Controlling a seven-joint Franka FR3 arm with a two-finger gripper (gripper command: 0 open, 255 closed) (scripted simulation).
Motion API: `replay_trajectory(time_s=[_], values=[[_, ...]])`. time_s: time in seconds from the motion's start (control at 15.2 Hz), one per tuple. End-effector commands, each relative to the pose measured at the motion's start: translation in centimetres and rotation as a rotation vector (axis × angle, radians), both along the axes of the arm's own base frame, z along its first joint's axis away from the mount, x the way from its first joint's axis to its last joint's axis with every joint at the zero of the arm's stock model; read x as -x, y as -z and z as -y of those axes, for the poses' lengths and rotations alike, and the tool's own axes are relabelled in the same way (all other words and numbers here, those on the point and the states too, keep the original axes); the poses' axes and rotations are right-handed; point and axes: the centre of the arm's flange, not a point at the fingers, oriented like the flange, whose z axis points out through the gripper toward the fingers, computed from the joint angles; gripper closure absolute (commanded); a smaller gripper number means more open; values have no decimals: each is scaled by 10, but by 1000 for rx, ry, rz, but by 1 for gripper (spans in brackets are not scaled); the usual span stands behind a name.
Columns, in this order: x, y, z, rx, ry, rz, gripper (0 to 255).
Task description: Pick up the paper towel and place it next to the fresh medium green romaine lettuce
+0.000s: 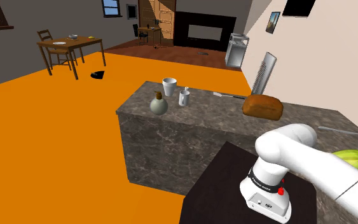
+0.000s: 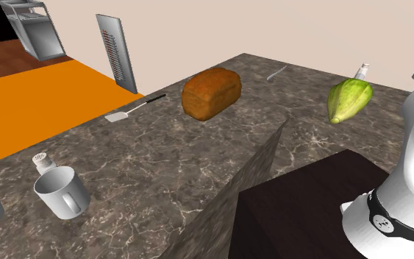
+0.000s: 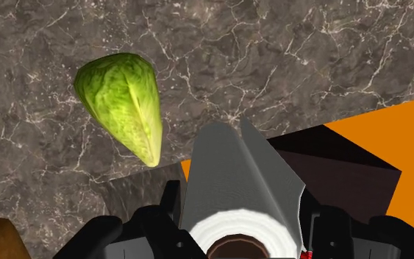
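While we are gripping grey-white paper towel roll point(image 3: 242, 169) with brown core, black two-finger gripper point(image 3: 242, 234) clamping its sides, we are seeing pointed green romaine lettuce point(image 3: 120, 103) lying on veined dark marble counter point(image 3: 308, 59), off to side of roll's far end; roll's long axis pointing away from fingers.

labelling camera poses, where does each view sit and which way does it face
Shoulder view: beside and behind the stand, facing across the counter into the room; white arm at lower right.
Second exterior view: over the counter's mug end, facing the wall; arm at the right edge.
Wrist view: on the hand, looking down at the counter; pincer clasps the paper towel near the lettuce.
Shared: both exterior views show the bread and lettuce.
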Motion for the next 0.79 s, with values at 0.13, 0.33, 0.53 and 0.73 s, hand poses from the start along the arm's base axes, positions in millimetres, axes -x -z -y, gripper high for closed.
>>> replay_trajectory(time_s=[0.13,0.33,0.53,0.73], values=[[-1,22,1,0,0,0,255],[-1,37,1,0,0,0,255],[-1,53,1,0,0,0,255],[-1,69,1,0,0,0,255]])
